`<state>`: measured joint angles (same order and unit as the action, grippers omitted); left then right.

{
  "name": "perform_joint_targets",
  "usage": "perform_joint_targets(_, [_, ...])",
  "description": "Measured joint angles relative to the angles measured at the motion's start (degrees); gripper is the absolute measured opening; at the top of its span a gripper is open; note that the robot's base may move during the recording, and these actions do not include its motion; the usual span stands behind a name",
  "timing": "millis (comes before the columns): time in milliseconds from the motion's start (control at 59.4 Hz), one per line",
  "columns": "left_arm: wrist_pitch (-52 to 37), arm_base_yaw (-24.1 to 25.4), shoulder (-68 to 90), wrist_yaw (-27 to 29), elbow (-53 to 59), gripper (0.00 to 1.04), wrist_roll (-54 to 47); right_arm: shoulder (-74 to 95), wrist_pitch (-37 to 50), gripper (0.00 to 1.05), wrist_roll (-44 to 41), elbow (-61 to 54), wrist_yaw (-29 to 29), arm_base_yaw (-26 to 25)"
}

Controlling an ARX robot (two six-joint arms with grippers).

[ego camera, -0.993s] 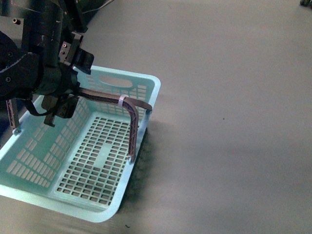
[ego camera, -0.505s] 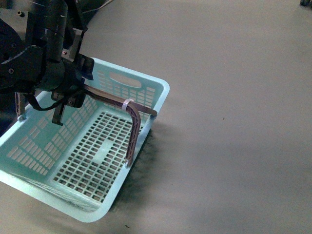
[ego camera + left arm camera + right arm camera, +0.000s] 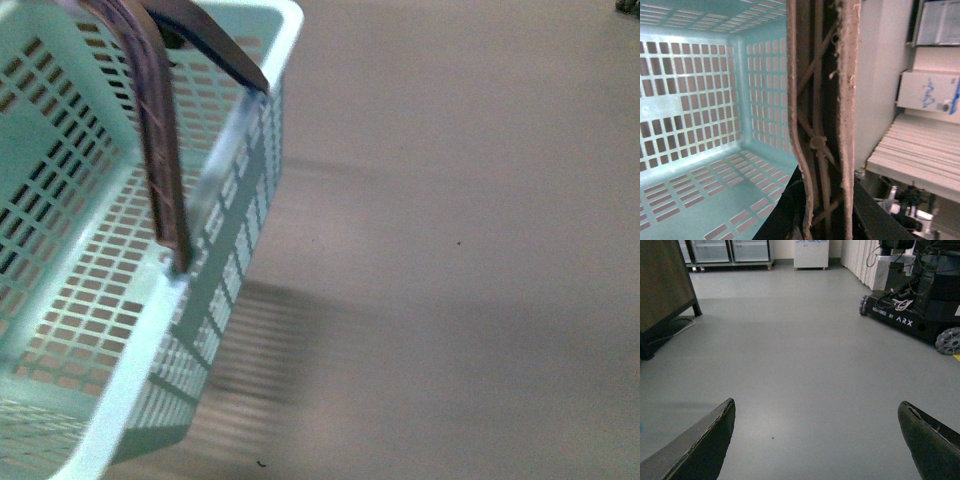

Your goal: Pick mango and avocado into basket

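jaws on the left gripper point(image 3: 826, 220) clamped around the brown handle point(image 3: 822, 100); jaws on the right gripper point(image 3: 816, 430) spread wide, gripping nothing, above bare floor point(image 3: 790, 340). hangs the turquoise basket point(image 3: 250, 190) tilted from that handle, close to the front camera, seemingly clear of the floor and empty inside. no mango or avocado in any view. hold the clamp firm, travel slowly to damp swinging, level the tilt, and set down flat beside the fruit before releasing.
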<state>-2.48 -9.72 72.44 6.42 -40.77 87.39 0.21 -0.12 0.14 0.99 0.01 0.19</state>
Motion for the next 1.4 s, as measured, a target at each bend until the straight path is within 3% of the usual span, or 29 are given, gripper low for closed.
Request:
perform_joint_targets(168, [13.7,5.1,-21.7,-2.3,-0.1,0.08,0.0,0.0,0.0,0.96,0.0,0.0,0.0,0.0])
perform_joint_targets(488, [23.8,10.3,-32.0,-7.0,-4.7,0.08,-1.7,0.0,0.0,0.96,0.0,0.0,0.0,0.0])
perform_joint_targets(1397, [24.3,10.6,-32.2,-6.9,-4.8,0.08,-3.3,0.0,0.0,0.96,0.0,0.0,0.1,0.0])
